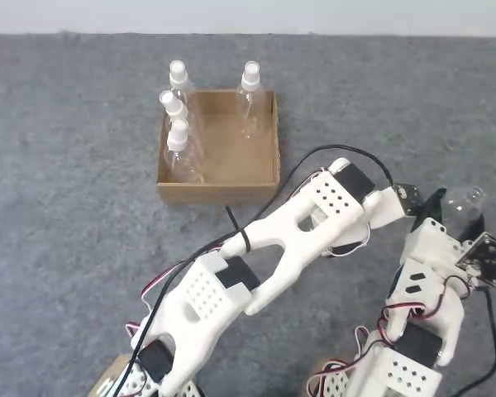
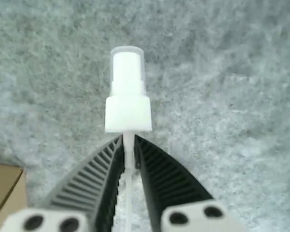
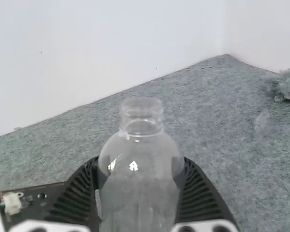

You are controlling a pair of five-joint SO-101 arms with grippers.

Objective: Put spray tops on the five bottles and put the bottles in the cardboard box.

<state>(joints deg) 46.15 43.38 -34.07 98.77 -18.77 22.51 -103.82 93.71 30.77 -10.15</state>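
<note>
Four capped bottles stand in the box. My right gripper is clamped on the fifth bottle, apart from the box. My left gripper pinches the last top by its tube. Next, I reckon: thread the tube into the open neck.

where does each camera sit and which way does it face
High view: fixed overhead, looking down at the cardboard box, four topped bottles, both arms.
Left wrist view: on the left wrist, facing carpet; left gripper shut on a spray top.
Right wrist view: on the right wrist, facing a wall; right gripper shut on an uncapped bottle.
Shared: high and right wrist views both show that bottle.
</note>
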